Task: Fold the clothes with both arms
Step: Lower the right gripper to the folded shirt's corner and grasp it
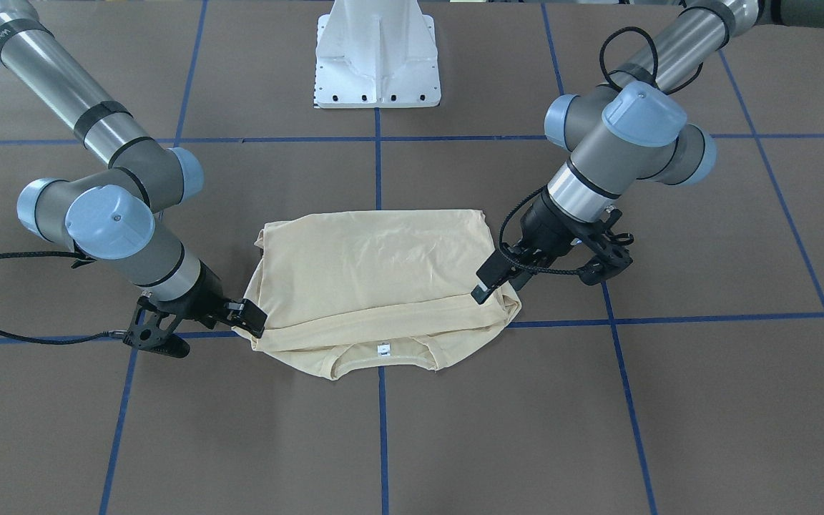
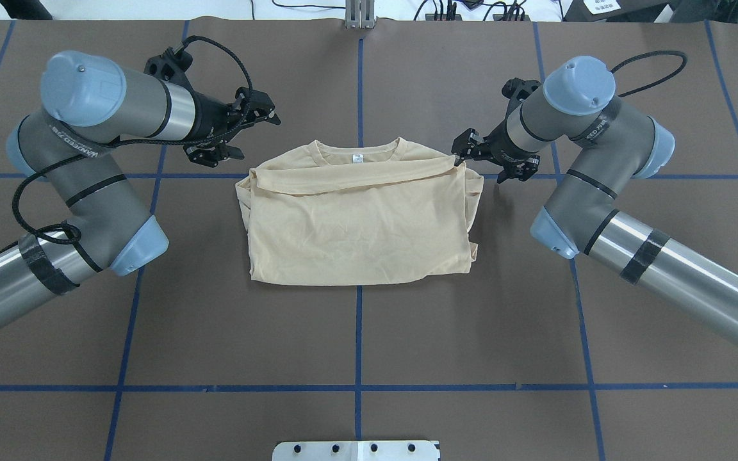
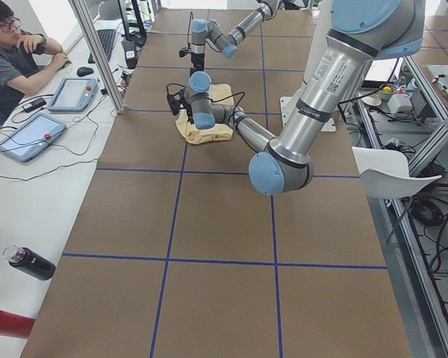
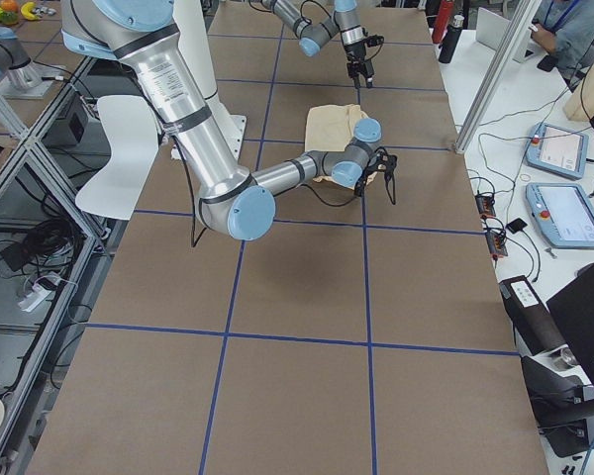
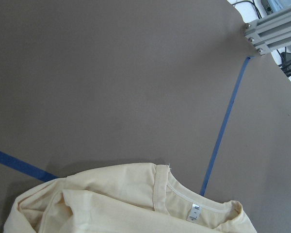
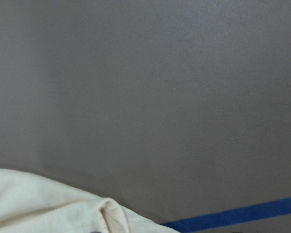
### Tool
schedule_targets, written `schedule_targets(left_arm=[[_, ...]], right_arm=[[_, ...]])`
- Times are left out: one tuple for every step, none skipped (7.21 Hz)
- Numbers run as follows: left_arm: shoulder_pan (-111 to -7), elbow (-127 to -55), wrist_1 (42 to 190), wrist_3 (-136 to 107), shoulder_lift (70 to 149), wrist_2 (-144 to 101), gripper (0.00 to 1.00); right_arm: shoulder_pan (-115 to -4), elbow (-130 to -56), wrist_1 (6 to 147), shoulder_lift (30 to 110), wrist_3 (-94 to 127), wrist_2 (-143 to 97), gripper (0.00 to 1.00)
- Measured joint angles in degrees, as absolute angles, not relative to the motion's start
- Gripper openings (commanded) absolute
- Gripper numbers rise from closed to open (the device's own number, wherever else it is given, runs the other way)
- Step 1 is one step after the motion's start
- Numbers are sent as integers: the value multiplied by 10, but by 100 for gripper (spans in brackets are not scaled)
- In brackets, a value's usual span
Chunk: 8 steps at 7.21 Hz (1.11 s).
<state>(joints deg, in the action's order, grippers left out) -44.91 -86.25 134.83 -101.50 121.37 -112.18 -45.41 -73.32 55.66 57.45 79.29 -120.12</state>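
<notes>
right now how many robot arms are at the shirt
2. The left arm sits off one collar-side corner of the shirt, the right arm off the other. None looks hidden.

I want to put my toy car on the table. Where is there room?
The wide bare table between the shirt and the white pedestal base is free. So is the patch beyond the collar. It's crowded at the shirt's collar-side corners, by the left gripper and right gripper.

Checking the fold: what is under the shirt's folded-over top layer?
Only the collar and white neck label stick out past the edge of the top layer. Everything else beneath is covered.
</notes>
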Motion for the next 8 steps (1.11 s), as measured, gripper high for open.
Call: schedule_targets(left_arm=[[-449, -863, 1348, -1015, 1213, -1121, 100], [-449, -863, 1348, -1015, 1211, -1121, 100], [-449, -863, 1348, -1015, 1210, -1121, 100], [-449, -863, 1349, -1015, 1209, -1121, 100], [-449, -862, 1349, -1015, 1208, -1121, 100], [-449, -862, 1349, -1015, 1208, -1121, 100], [-449, -862, 1349, -1015, 1208, -1121, 100], [-449, -862, 1349, -1015, 1208, -1121, 100]], right_arm=[[-452, -733, 557, 574, 794, -1201, 74], [-449, -733, 557, 574, 795, -1201, 50], [-447, -733, 557, 573, 796, -1201, 24], [-445, -733, 557, 572, 797, -1201, 0], [-445, -734, 557, 571, 798, -1202, 0], [-445, -735, 557, 571, 797, -1202, 0], [-445, -736, 557, 571, 797, -1203, 0], [-445, -737, 557, 572, 795, -1204, 0]])
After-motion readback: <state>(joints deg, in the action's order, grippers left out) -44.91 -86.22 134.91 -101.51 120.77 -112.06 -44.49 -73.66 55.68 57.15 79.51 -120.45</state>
